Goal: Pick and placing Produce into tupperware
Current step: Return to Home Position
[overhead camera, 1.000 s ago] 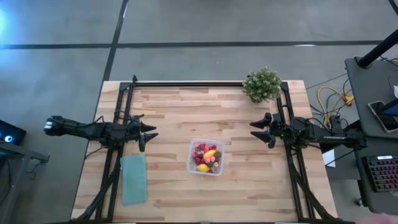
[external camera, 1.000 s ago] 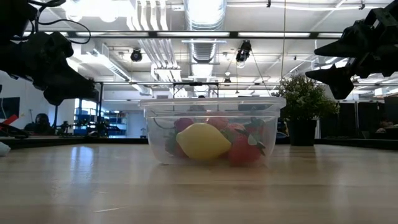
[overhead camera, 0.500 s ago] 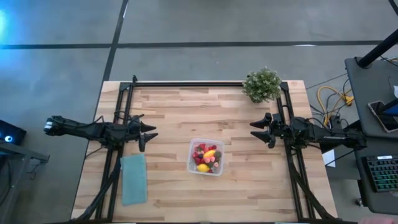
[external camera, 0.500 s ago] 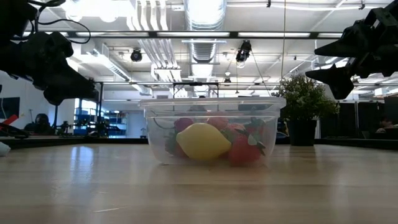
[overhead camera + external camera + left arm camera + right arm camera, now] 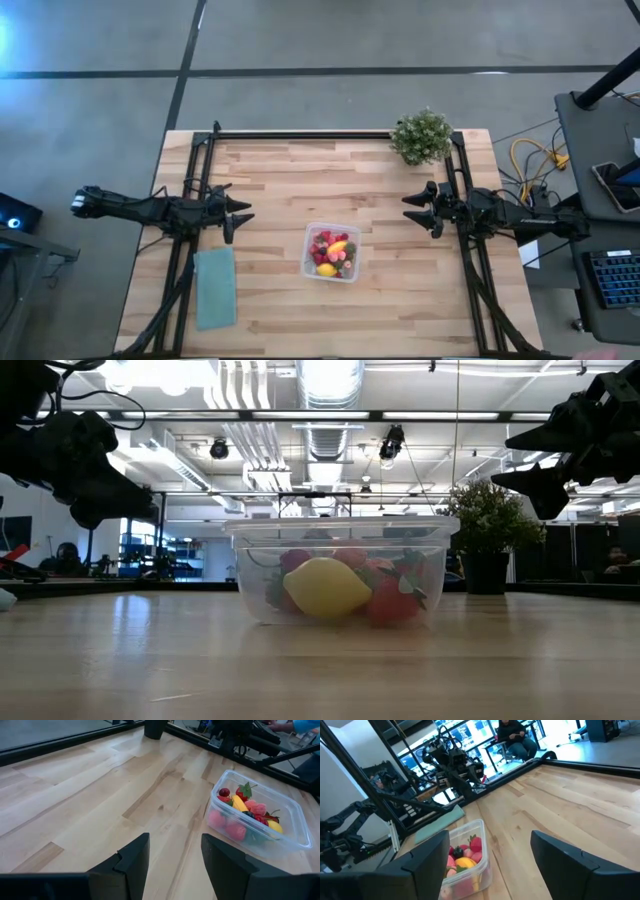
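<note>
With the produce (image 5: pixel 331 253) gathered in the tupperware (image 5: pixel 252 560) near the tabletop's (image 5: pixel 270 170) middle, the left fingers (image 5: pixel 131 865) and right fingers (image 5: pixel 427 859) are held spread and empty, raised near the left and right edges, seemingly because nothing is left to be picked.

The small clear plastic tupperware (image 5: pixel 307 266) sits on the pale wooden table (image 5: pixel 280 175), slightly right of centre, with the tiny toy produce (image 5: pixel 332 252) heaped inside it. The flat teal cloth (image 5: pixel 215 288) lies well to its left, by the table's left side. The green potted plant (image 5: pixel 421 136) stands at the far right corner. The left gripper (image 5: pixel 240 220) hangs over the left side, just behind the cloth. The right gripper (image 5: pixel 416 213) hangs over the right side, before the plant.
</note>
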### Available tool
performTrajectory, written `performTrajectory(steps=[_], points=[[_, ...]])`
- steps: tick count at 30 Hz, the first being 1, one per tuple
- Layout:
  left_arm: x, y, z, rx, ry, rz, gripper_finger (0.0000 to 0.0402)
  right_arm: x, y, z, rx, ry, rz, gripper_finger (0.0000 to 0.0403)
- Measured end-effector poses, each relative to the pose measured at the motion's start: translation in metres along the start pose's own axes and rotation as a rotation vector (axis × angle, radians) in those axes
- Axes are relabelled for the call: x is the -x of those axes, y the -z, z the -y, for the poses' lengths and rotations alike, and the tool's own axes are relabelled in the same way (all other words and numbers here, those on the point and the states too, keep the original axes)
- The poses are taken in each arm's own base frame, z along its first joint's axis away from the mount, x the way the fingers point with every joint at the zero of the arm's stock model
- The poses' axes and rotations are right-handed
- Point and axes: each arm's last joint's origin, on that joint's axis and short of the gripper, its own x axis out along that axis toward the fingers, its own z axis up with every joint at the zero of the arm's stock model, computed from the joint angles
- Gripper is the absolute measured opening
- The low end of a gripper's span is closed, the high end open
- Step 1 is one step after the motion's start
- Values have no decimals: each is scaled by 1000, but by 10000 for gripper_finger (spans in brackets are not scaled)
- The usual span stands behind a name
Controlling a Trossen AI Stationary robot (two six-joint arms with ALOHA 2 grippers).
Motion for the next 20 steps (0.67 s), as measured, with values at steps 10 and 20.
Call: performTrajectory(steps=[10,20], points=[[0,0,0,-1,-1,-2,165,0,0,0,0,0,0,268],[0,0,0,-1,-1,-2,165,0,0,0,0,0,0,267]])
